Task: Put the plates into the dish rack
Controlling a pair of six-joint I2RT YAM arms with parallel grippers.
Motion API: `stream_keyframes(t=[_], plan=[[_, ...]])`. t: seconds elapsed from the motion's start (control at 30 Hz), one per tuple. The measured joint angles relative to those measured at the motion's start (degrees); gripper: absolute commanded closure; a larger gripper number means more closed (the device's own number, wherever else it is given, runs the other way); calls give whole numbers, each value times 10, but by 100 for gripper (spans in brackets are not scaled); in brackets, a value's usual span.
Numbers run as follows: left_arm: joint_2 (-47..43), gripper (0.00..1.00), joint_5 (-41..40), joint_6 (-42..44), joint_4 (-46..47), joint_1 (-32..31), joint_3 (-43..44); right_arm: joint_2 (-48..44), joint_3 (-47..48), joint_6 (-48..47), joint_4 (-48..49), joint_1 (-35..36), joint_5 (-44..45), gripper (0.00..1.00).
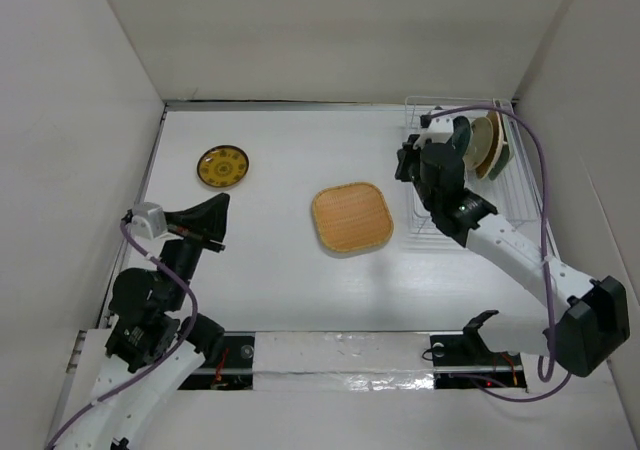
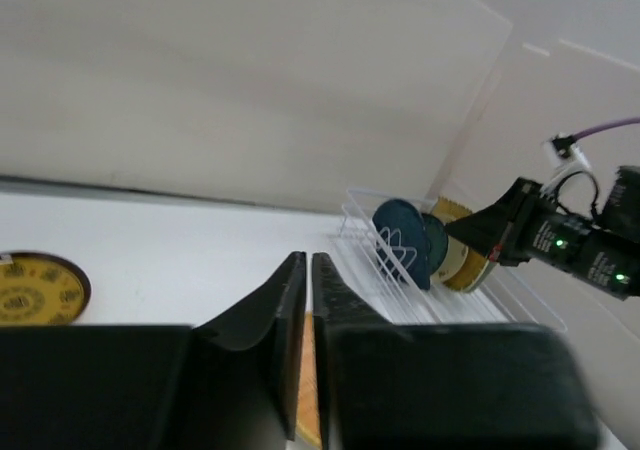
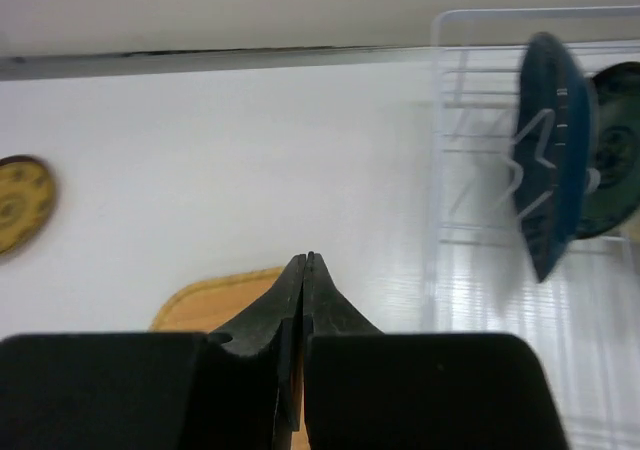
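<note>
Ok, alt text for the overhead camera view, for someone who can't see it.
Several plates stand on edge in a white wire dish rack at far right, the shut right gripper beside it. A tan rounded-square wooden plate lies in the middle, a round yellow dark-patterned plate far left.

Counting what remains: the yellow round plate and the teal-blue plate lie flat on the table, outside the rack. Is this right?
No. The teal-blue plate stands on edge in the dish rack, as the right wrist view shows. The yellow round plate and the tan rounded-square plate lie flat on the table, outside the rack.
</note>
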Motion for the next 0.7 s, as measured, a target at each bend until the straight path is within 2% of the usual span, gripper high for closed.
stream_keyframes(t=[0.2, 0.4, 0.57, 0.7], plan=[[88, 100, 14, 0, -9, 0, 0, -50, -59, 40, 14, 92, -52, 100], [197, 100, 35, 5, -21, 0, 1, -49, -135, 91, 41, 214, -89, 100], [269, 100, 56, 9, -33, 0, 2, -4, -162, 134, 66, 333, -54, 100], [287, 100, 64, 9, -40, 0, 3, 54, -163, 203, 64, 383, -8, 100]])
